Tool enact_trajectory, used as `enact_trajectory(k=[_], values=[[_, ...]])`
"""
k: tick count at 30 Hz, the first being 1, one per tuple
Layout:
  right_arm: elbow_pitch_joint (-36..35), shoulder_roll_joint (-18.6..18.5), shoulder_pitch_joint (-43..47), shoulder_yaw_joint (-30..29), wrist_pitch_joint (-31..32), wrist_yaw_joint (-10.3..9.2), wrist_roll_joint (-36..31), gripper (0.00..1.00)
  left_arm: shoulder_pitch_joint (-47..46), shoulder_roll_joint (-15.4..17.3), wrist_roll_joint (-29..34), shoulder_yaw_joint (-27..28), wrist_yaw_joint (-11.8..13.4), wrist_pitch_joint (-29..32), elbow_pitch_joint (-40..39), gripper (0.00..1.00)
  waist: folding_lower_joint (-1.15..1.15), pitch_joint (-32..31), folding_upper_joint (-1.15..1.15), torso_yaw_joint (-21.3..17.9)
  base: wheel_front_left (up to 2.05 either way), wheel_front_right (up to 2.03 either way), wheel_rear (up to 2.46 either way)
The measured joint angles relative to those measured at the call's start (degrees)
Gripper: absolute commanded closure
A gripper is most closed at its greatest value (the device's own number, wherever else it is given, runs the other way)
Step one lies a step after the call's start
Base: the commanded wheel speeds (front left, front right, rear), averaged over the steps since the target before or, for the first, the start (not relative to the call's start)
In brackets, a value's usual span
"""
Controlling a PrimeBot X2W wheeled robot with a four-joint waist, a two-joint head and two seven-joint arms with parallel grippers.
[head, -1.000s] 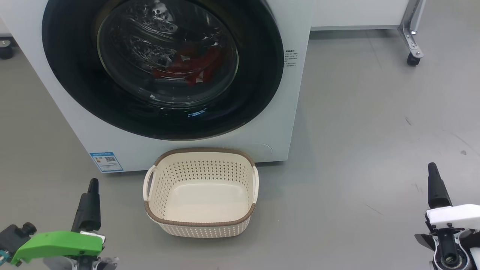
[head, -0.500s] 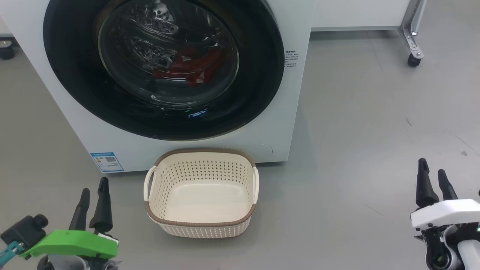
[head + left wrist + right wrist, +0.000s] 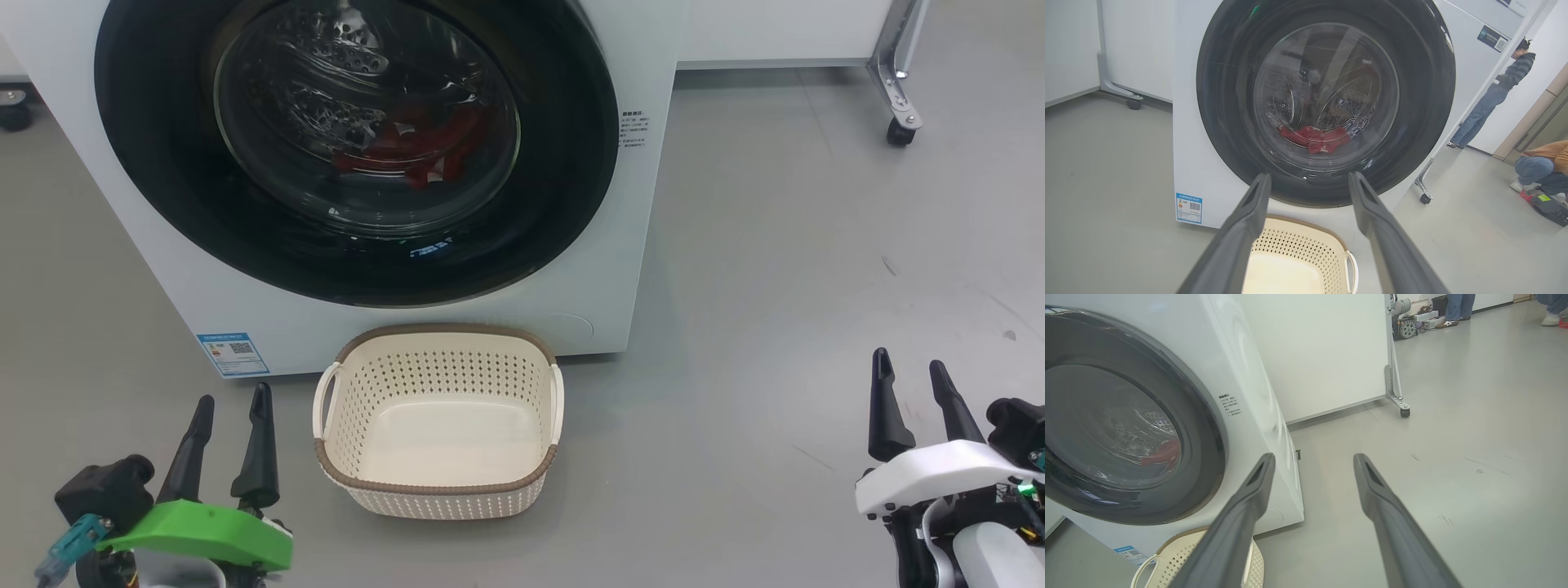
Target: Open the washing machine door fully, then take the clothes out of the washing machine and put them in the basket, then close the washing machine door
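Down low, the washing machine (image 3: 641, 245) bears a blue QR-code label (image 3: 232, 354).

the washing machine door (image 3: 563, 188) is sitting shut across the front of the washing machine (image 3: 604, 302), so its glass (image 3: 326, 196) is blocking any way in to the clothes (image 3: 416, 151) lying behind it. the basket (image 3: 445, 328) is standing on the floor (image 3: 775, 327) just before the foot of the washing machine, taking up the ground under the door. right of the washing machine the floor is lying open as far as a castor (image 3: 900, 131) on a metal leg (image 3: 894, 86). left of it the floor is running bare up to another castor (image 3: 12, 110).
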Motion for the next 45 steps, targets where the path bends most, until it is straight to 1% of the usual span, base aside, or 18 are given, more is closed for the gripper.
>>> enact_trajectory(k=[2, 6, 15, 23, 45], values=[[-0.01, -0.09, 0.01, 0.47, -0.37, -0.04, -1.70, 0.00, 0.02, 0.00, 1.86, -0.25, 0.11, -0.56, -0.08, 0.00, 0.00, -0.02, 0.00, -0.01, 0.00, 0.00, 0.00], [-0.08, -0.13, 0.02, 1.07, -1.00, -0.93, -4.14, 0.00, 0.04, -0.03, 4.35, -0.74, 0.54, -1.16, -0.22, 0.00, 0.00, -0.05, 0.00, -0.02, 0.00, 0.00, 0.00], [-0.68, -0.62, 0.02, 2.46, -2.85, -1.98, -10.81, 0.00, 0.16, -0.21, 10.67, -1.59, 1.12, -3.05, -0.30, 0.00, 0.00, -0.12, 0.00, -0.03, 0.00, 0.00, 0.00], [-0.96, -0.96, 0.03, 3.47, -4.09, -2.94, -16.30, 0.00, 0.37, -1.02, 15.58, -1.72, 1.62, -4.49, 0.04, 0.00, 0.00, -0.27, 0.00, -0.03, 0.00, 0.00, 0.00], [-0.91, -0.54, 0.12, 2.63, -4.09, -2.97, -16.46, 0.00, 0.53, -2.11, 15.71, -0.20, 1.54, -4.65, 2.21, 0.00, 0.00, -0.50, 0.00, -0.20, 0.00, 0.00, 0.00]])
